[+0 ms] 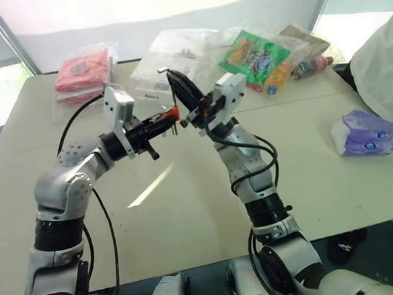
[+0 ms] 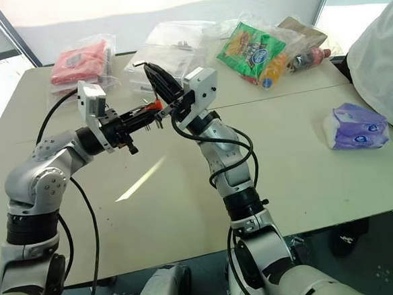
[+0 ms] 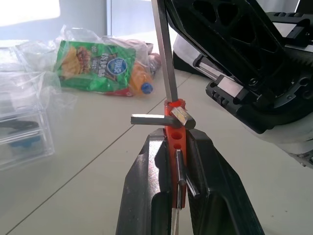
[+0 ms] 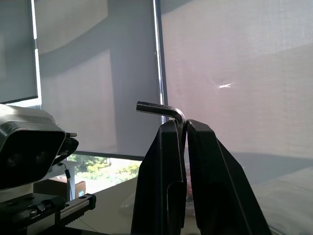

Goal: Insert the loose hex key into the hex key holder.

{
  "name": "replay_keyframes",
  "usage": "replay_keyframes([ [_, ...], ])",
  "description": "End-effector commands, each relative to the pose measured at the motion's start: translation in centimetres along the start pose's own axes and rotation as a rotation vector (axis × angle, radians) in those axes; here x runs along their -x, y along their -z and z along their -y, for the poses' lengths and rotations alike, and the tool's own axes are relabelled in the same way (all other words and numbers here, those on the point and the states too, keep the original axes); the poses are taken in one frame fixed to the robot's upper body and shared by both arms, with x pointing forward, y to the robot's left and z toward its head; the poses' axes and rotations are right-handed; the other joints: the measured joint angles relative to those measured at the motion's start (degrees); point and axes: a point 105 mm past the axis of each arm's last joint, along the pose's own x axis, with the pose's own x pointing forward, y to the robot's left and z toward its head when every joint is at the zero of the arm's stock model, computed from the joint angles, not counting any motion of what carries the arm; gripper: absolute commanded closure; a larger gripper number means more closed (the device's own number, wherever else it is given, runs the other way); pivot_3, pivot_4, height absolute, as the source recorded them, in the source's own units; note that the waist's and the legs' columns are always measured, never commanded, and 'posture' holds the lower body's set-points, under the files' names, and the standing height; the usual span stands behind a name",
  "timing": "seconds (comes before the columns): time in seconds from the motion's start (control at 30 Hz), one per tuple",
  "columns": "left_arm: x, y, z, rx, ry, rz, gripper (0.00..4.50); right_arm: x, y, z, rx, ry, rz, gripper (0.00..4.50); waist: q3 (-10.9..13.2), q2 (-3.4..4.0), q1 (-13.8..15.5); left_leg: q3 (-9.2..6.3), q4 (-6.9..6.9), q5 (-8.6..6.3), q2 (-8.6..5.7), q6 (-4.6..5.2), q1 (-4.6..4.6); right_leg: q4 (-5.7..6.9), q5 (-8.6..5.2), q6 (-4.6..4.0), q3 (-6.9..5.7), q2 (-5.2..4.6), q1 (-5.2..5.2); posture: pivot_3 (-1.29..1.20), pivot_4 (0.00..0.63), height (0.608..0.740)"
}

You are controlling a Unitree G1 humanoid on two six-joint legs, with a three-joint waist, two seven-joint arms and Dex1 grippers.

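Above the middle of the pale table (image 1: 187,209), the left gripper (image 1: 169,119) is clamped tight on the red-orange hex key holder (image 3: 174,131). The right gripper (image 4: 185,128) is pinched closed on the loose hex key (image 4: 161,109), whose long shaft runs down to the holder's top end, touching it. A strip of sunlight (image 1: 150,185) lies on the tabletop beneath the arms. Along the far edge sit a red packet (image 1: 83,71), clear bags (image 1: 170,55) and a green snack bag (image 1: 254,56); a purple tissue packet (image 1: 364,133) lies near the right edge. Grey window blinds (image 4: 234,73) hang behind.
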Motion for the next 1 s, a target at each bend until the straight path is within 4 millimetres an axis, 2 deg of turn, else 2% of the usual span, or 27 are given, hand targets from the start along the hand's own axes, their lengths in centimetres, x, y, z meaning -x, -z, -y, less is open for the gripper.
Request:
replay_keyframes([
  [0.03, 0.2, -2.2, 0.3, -0.041, 0.010, 0.074, 4.50, -0.4, -1.1, -0.6, 0.025, -0.023, 0.040, 4.49, 0.0, 0.00, 0.0, 0.00, 0.00, 0.00, 0.00, 0.00, 0.00, 0.00, 0.00, 0.00, 0.00, 0.00, 0.00, 0.00, 0.150, 0.740],
  [0.47, 0.1, -2.4, 0.1, -0.018, 0.008, 0.084, 4.50, -0.3, -1.6, -1.6, 0.058, -0.073, 0.052, 4.49, 0.0, 0.00, 0.0, 0.00, 0.01, 0.00, 0.00, 0.00, 0.00, 0.00, 0.00, 0.00, 0.00, 0.00, 0.00, 0.00, 0.150, 0.740],
  [1.0, -0.1, -2.4, 0.6, -0.019, 0.028, 0.081, 4.50, -0.4, -1.4, -0.4, 0.098, -0.027, 0.047, 4.49, 0.0, 0.00, 0.0, 0.00, 0.00, 0.00, 0.00, 0.00, 0.00, 0.00, 0.00, 0.00, 0.00, 0.00, 0.00, 0.00, 0.150, 0.740],
])
